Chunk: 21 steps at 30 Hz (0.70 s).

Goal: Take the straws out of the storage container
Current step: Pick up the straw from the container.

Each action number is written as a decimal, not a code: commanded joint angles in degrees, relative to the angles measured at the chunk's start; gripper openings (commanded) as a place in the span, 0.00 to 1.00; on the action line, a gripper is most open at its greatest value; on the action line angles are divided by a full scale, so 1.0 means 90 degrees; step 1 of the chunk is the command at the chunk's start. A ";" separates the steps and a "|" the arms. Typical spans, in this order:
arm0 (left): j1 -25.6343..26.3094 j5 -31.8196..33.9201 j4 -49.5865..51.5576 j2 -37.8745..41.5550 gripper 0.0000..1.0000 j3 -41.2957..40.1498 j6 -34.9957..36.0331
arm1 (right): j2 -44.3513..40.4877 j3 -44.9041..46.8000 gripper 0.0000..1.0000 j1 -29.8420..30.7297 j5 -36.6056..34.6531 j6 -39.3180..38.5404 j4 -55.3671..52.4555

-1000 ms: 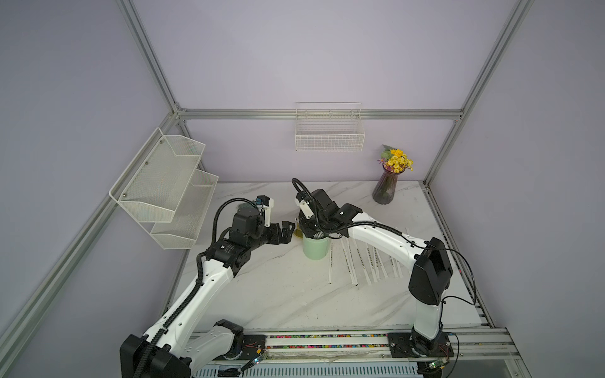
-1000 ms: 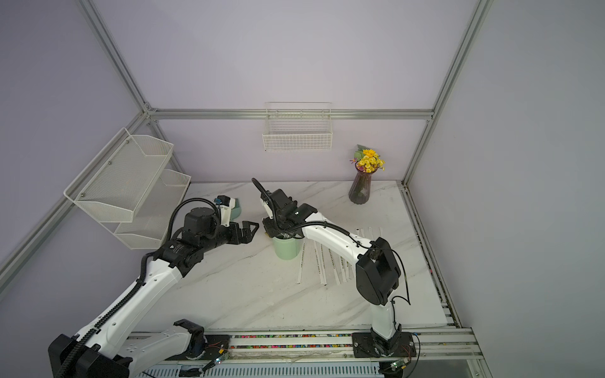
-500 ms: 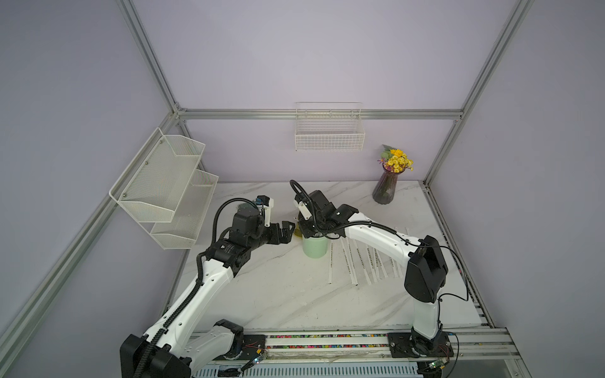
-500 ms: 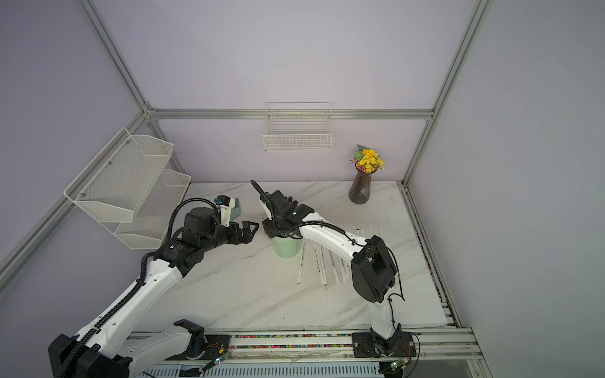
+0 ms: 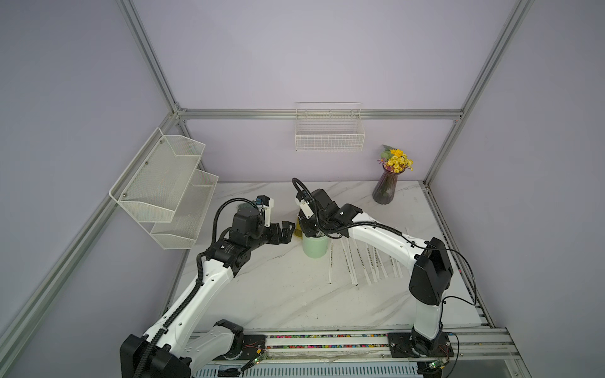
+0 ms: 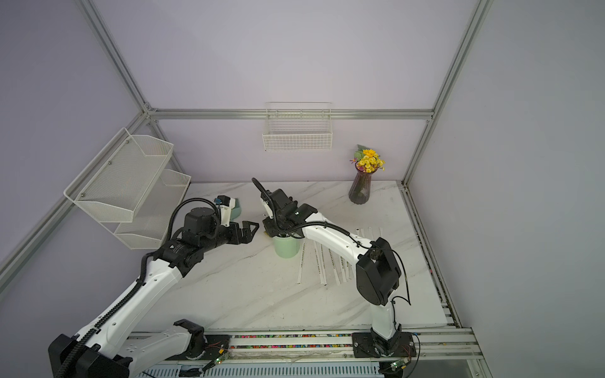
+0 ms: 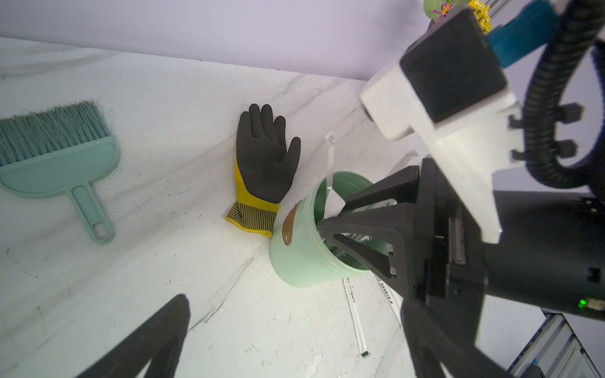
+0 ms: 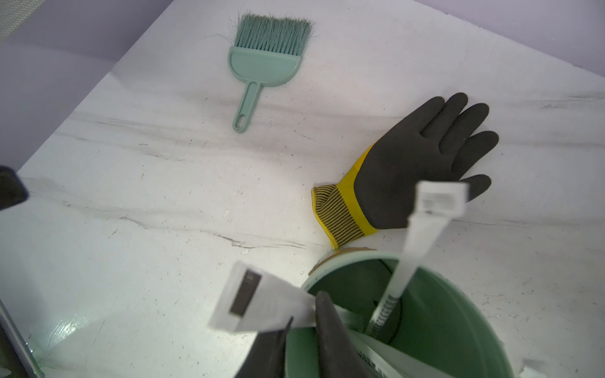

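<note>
- The storage container (image 5: 315,247) (image 6: 286,247), a mint-green cup, is standing upright on the white marble table (image 5: 278,294), between the two arms in both top views.
- The right gripper (image 7: 322,225) (image 8: 304,317) is reaching down into the mouth of the cup. Its dark fingers are sitting nearly together, pinching the white paper of one straw, the pinched straw (image 8: 262,306), whose free end is poking out over the rim.
- A second one, the leaning straw (image 7: 330,153) (image 8: 422,225), is standing in the cup and resting against its far wall, rising well above the rim. More white wrappers are lying inside the cup beneath the fingers.
- The other straws (image 5: 349,261) (image 6: 301,265) are lying flat on the table in a loose fan just beside the cup, partly under the right arm.
- The left gripper (image 5: 288,230) (image 6: 251,231) is hovering near the cup on its other side, jaws spread wide and holding nothing.
- A black and yellow glove (image 7: 263,157) (image 8: 422,157) is lying palm up just beside the cup, and a green hand brush (image 7: 55,157) (image 8: 265,62) is lying farther off.
</note>
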State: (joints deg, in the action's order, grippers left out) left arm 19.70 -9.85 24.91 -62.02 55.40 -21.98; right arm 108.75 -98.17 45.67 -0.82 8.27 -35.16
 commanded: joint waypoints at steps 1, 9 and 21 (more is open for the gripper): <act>0.0018 -0.0053 -0.0199 0.0045 1.00 -0.0110 -0.0078 | -0.0347 0.0116 0.18 0.0027 -0.0127 -0.0039 0.0164; 0.0018 -0.0051 -0.0222 0.0036 1.00 -0.0080 -0.0078 | -0.0484 -0.0061 0.11 0.0026 -0.0244 -0.0100 0.0105; 0.0018 -0.0034 -0.0214 0.0007 1.00 -0.0062 -0.0049 | 0.0052 -0.0330 0.29 -0.0004 -0.0268 -0.0254 -0.0020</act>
State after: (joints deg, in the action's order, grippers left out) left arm 19.70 -10.02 24.82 -62.02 55.40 -22.00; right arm 107.55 -98.94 45.65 -2.31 7.31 -35.42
